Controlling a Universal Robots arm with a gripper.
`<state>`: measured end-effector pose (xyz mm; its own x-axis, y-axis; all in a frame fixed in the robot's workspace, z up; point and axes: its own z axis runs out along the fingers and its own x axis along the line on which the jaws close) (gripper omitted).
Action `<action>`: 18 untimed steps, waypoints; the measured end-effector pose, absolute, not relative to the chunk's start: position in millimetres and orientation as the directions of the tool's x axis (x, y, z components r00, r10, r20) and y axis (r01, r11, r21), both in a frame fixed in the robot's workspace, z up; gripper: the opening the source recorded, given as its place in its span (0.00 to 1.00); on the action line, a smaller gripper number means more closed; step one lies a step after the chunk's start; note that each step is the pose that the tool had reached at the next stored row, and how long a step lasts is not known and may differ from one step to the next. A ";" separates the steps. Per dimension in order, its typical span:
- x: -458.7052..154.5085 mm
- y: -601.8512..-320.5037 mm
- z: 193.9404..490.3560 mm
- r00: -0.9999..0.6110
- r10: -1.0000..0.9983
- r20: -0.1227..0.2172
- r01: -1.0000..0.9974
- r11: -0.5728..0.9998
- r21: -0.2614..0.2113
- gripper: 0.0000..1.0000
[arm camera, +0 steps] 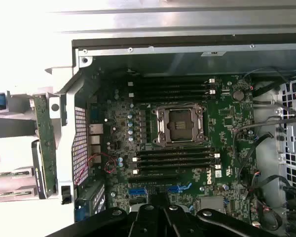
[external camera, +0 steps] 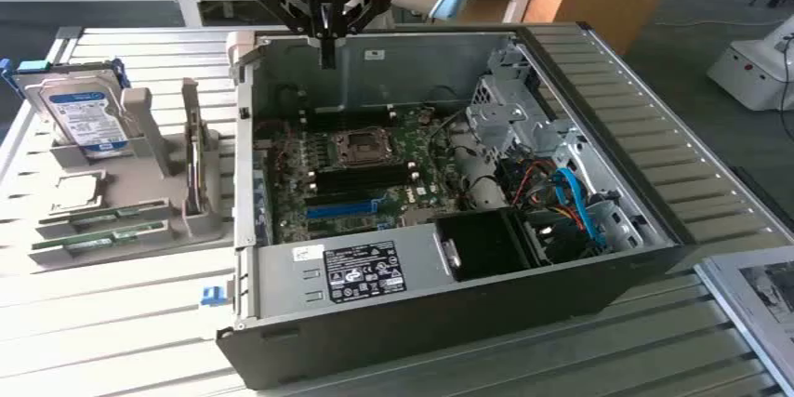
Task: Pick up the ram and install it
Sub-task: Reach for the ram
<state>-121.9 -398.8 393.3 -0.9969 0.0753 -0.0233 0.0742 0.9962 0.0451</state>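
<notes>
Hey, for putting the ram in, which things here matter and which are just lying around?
For the job:
ram
black memory slots
gripper, shut, above the case

Lying about:
hard drive
processor chip
upright card
blue clip

One open computer case (external camera: 496, 304), one motherboard (external camera: 360, 183), one processor socket (external camera: 363, 144), two banks of memory slots (arm camera: 175, 88) (arm camera: 175, 160), one hard drive (external camera: 87, 118) and two ram sticks (external camera: 89, 219) (external camera: 93, 242) are counted on one slatted bench (external camera: 112, 332).
</notes>
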 end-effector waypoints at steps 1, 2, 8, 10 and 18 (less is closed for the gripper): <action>-121.9 -398.9 393.3 -0.997 0.075 -0.023 0.074 0.996 0.045 0.10; -121.9 -398.8 393.3 -0.997 0.075 -0.023 0.074 0.996 0.045 0.10; -121.9 -398.9 393.3 -0.997 0.075 -0.023 0.074 0.996 0.045 0.10; -122.7 -398.8 393.2 -0.997 0.076 -0.023 0.074 0.996 0.045 0.10; -129.9 -398.8 393.2 -0.997 0.075 -0.023 0.074 0.996 0.045 0.10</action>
<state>-129.9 -398.8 393.2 -0.9969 0.0753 -0.0233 0.0742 0.9962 0.0451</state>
